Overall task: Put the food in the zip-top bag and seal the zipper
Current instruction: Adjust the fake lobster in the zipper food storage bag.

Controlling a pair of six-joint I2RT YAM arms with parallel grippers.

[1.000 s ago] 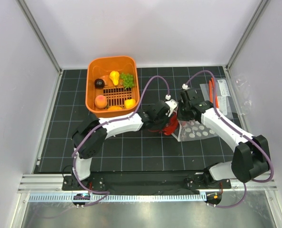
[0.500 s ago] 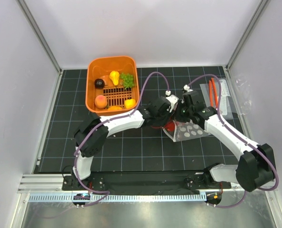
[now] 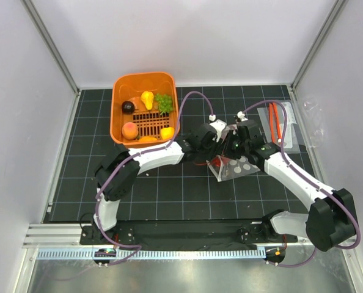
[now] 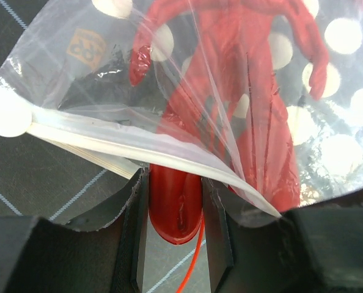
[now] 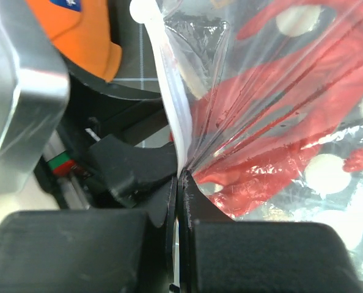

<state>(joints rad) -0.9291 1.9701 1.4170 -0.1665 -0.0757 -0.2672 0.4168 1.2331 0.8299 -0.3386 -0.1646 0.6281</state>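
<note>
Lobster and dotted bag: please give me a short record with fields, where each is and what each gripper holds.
zip-top bag: mouth open
lobster: body inside the bag, a claw at the mouth
left gripper: shut on a lobster claw
right gripper: shut on the bag's mouth edge
grape bunch, peach fruit: in the orange basket

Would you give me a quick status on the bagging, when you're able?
Left gripper shut on lobster claw, body inside bag. Right gripper pinching bag mouth, zipper unsealed. Grape bunch, peach in basket. No obstruction seen.
</note>
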